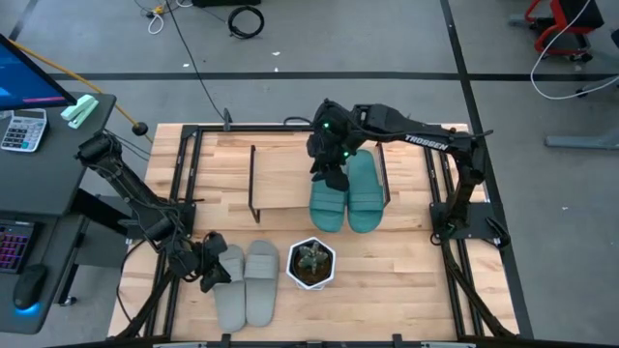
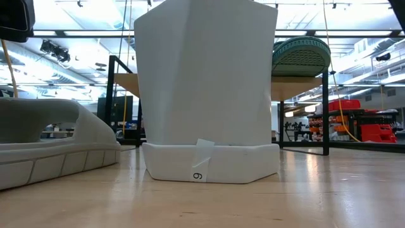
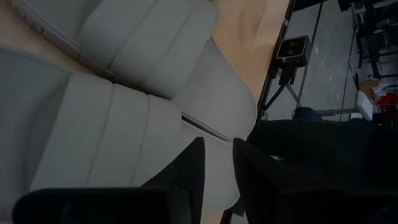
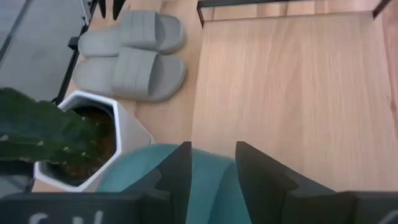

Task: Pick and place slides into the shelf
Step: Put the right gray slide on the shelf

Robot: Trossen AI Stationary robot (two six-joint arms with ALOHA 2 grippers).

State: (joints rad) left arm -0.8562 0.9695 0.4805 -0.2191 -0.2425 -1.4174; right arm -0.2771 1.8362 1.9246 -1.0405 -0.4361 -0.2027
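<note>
In the low view, the white pot [image 2: 205, 95] is filling the middle and hiding most of the shelf [image 2: 297, 85] behind it; only one teal sandal [image 2: 301, 56] is peeking out at upper right. A grey sandal [image 2: 54, 142] is running off the left edge. In the high view, the right gripper [image 1: 332, 172] is covering part of the teal sandals [image 1: 350, 198].

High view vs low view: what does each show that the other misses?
Only the high view: both arms, the left claw at the grey pair, the right claw over the teal pair on the shelf, and a keyboard and calculator on a side desk.

Only the low view: the pot's taped label and the room behind.

Both: the white pot, a grey slide, a teal slide on the shelf.
</note>
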